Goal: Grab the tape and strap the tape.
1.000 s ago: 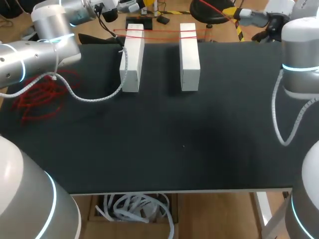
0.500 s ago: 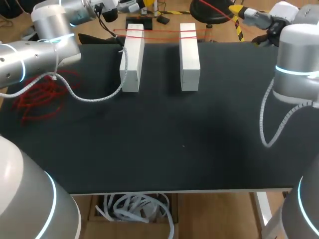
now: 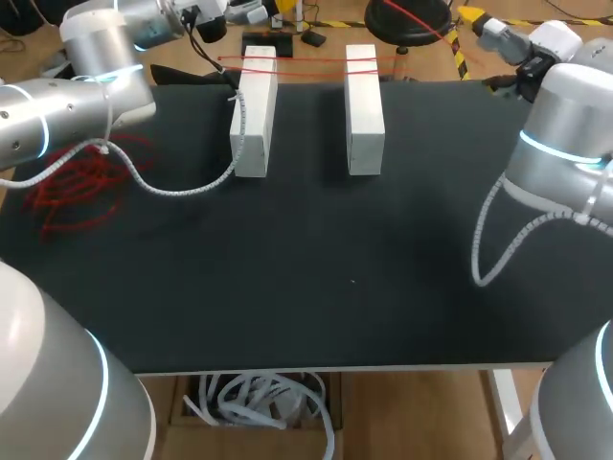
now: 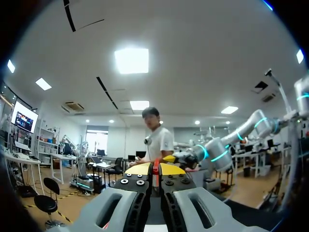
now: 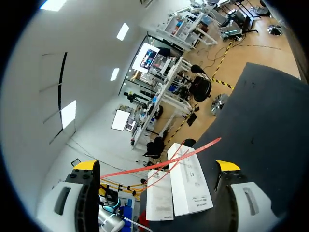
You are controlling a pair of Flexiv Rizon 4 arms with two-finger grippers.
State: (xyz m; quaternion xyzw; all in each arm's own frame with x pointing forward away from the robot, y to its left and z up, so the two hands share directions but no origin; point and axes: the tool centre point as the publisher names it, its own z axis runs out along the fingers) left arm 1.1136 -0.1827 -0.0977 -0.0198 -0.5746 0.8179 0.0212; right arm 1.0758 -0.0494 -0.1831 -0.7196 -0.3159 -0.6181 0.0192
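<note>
Tape (image 3: 311,59), seemingly thin, light and limp, is pinched in the left gripper (image 4: 155,169), while the right gripper (image 5: 157,165) gapes wide, facing its free end, likely the best hold.

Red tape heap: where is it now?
In the head view the red tape heap lies on the left side of the black table, left of the left white block.

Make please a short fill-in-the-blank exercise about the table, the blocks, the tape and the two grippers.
1. On the black table stand ___ white blocks.
2. A ___ tape is stretched across both blocks.
3. The right gripper is ___.
4. The left gripper is shut on the ___.
Missing words: two; red; open; tape.
</note>
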